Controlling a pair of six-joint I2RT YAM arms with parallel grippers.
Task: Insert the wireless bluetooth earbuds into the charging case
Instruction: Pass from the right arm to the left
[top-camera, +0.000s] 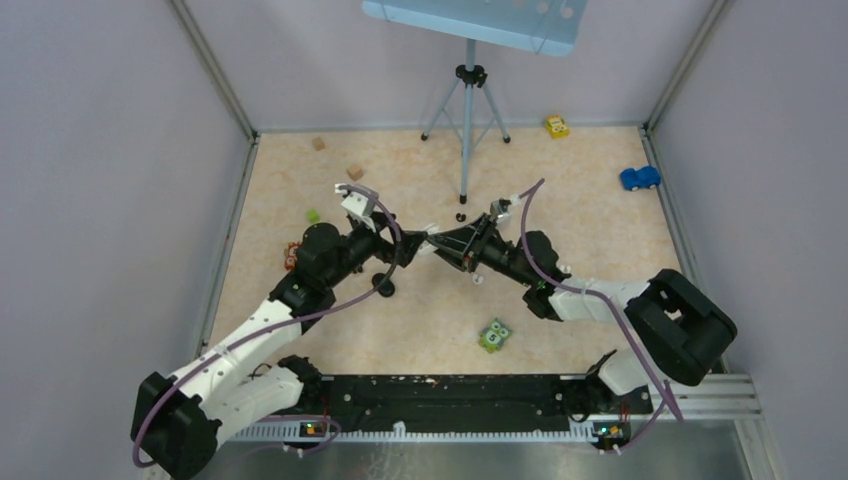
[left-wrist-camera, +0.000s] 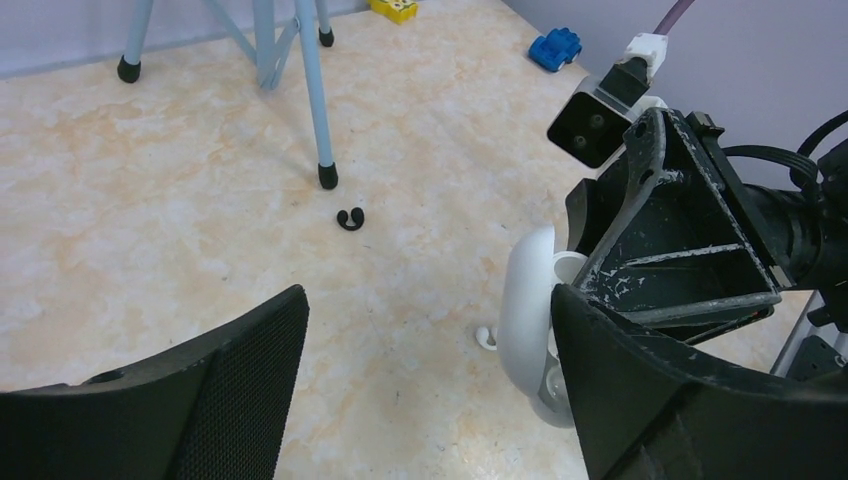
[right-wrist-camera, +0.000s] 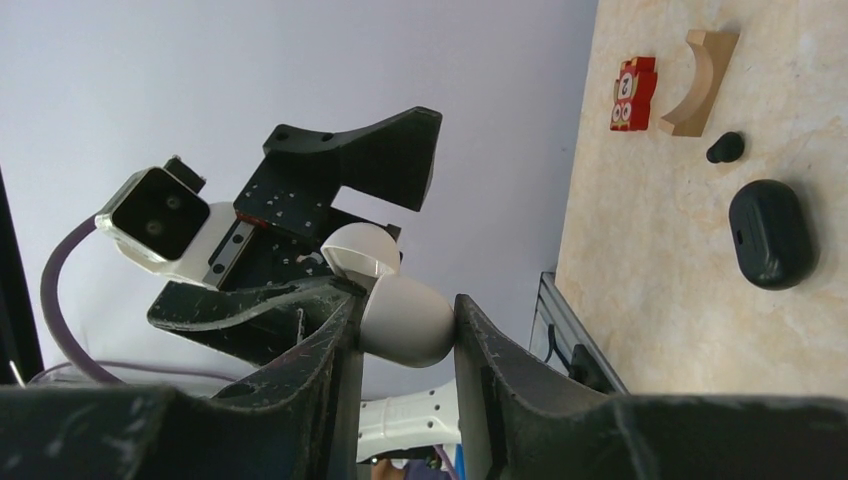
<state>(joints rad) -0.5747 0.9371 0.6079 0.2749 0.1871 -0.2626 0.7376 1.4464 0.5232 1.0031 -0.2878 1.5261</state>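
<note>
Top view: pale marbled tabletop; left pincer and right pincer tip to tip over its middle. Black earbud loose on the surface, just in front of the near foot of the tripod. Green number block nearer the arm bases. Left wrist view: left pincer released, fingers spread wide, nothing between them. White charging case on edge with lid open, just beside the right-hand finger; contents of its wells not discernible. White earbud on the tabletop beside the case, outside it. Black earbud farther off, near the tripod foot. Right wrist view: right pincer clenched on the white charging case, one finger on each side, lid hinged open, raised off the tabletop. Black charging case closed, flat on the tabletop; second black earbud just beside it; red block and wooden arch beyond.
</note>
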